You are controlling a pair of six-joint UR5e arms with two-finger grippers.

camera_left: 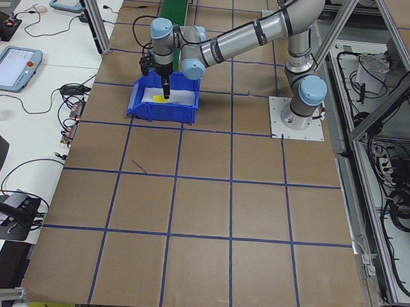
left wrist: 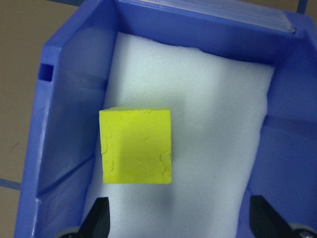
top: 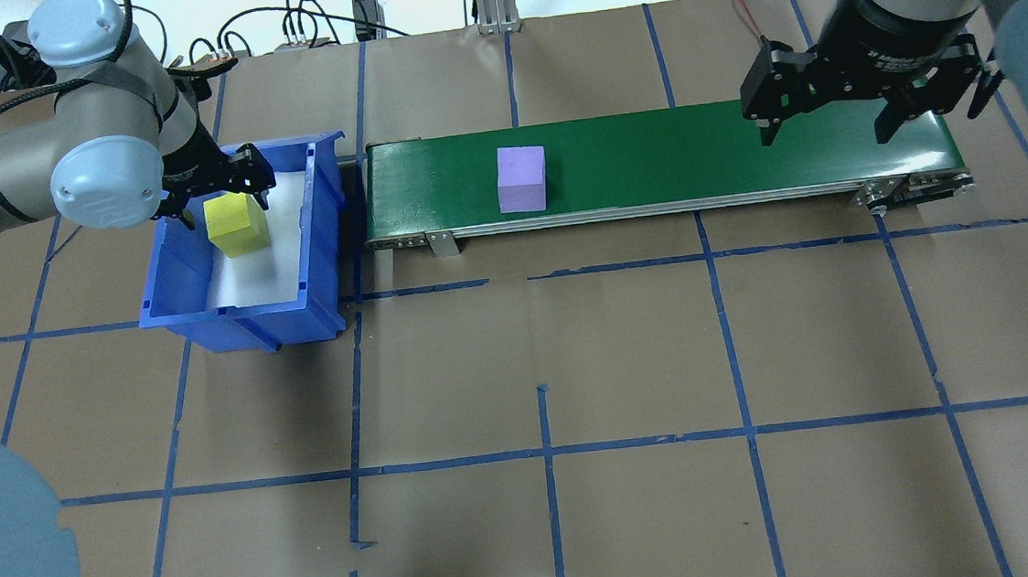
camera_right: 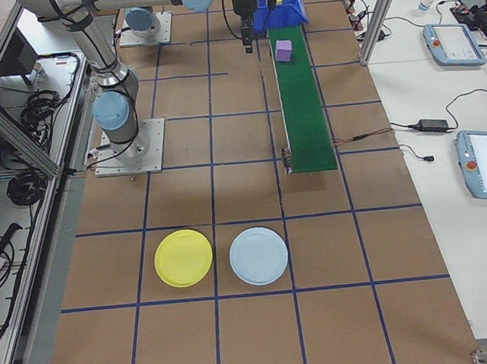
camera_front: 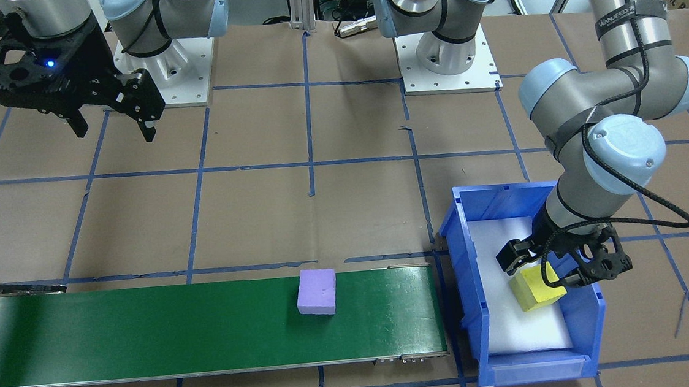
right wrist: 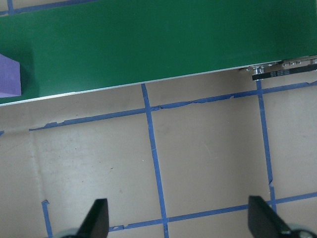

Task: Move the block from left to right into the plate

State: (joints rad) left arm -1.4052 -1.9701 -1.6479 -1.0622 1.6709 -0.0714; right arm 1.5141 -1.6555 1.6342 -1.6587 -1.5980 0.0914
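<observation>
**Yellow cube under an open claw, purple cube on the belt**

My chief worry was the bin (camera_front: 468, 282). The left claw (camera_front: 550, 263) hung inside it with its fingers (left wrist: 97, 220) spread and gripping nothing, just above the yellow cube (left wrist: 135, 146). The cube lay off-centre on the white foam (left wrist: 213, 124), nearer one blue wall, and in the front view it looked tilted. I judged that a descent without re-centring could let one finger land on the cube's top or scrape the wall, tipping the cube instead of pinching it. The foam looked soft, so a hard push could also bury the fingertips.

The second risk lay on the belt (top: 705, 150). The purple cube (top: 522, 179) sat on it between the bin and the right claw (top: 827, 122), which hovered, also spread and empty, over the counter beside the belt. If the belt ran, I thought the cube might go past that claw and off the end.

The plate (camera_right: 183, 257) was yellow, round and shallow, lying on the counter (top: 629, 353) well apart from the belt, just beside a pale blue plate (camera_right: 258, 255). A careless drop could land in the wrong one.

The yellow cube itself looked like foam, bright, with a pitted top face and crisp edges.
</observation>
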